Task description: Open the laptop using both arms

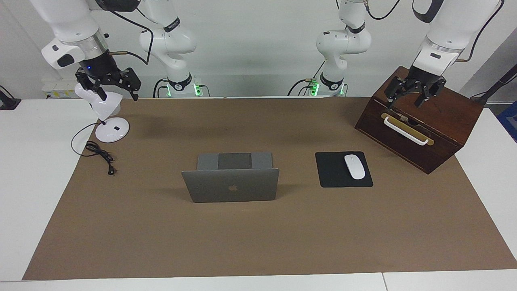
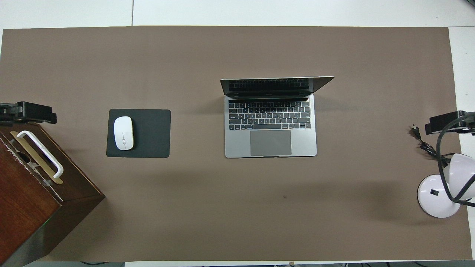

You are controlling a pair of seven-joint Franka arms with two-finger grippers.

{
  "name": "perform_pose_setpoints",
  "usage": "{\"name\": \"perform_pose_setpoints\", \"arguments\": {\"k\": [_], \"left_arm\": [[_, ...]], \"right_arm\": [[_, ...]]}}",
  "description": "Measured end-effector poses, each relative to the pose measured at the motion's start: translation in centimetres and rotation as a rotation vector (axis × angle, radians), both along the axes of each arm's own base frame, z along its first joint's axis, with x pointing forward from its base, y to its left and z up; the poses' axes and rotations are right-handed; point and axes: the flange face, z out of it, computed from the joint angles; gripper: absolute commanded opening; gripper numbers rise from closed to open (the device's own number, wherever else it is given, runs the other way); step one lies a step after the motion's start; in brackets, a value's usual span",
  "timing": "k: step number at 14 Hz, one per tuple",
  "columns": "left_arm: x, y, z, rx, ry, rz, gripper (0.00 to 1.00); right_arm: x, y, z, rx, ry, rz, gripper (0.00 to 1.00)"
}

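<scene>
Overhead view: the laptop (image 2: pixel 270 126) is seen already opened, while the left gripper (image 1: pixel 415 91) and right gripper (image 1: pixel 108 83) are held apart from it, open and empty.

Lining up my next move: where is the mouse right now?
The white mouse lies on the black mouse pad, between the open laptop and the wooden box.
</scene>
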Motion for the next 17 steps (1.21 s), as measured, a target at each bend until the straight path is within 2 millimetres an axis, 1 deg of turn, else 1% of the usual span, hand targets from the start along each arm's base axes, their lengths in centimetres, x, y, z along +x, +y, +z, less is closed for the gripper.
{"name": "perform_pose_setpoints", "arguments": {"k": [3,11,17], "left_arm": [[0.0,-0.1,-0.4,0.000,0.005,-0.002,1.00],[0.0,-0.1,-0.4,0.001,0.005,-0.017,1.00],[0.0,-0.1,-0.4,0.001,0.005,-0.017,1.00]], "right_arm": [[0.0,0.0,-0.1,0.000,0.005,-0.001,1.00],[-0.1,-1.0,-0.1,0.002,0.005,-0.018,1.00],[-0.1,-1.0,0.0,0.002,0.004,-0.019,1.00]]}}
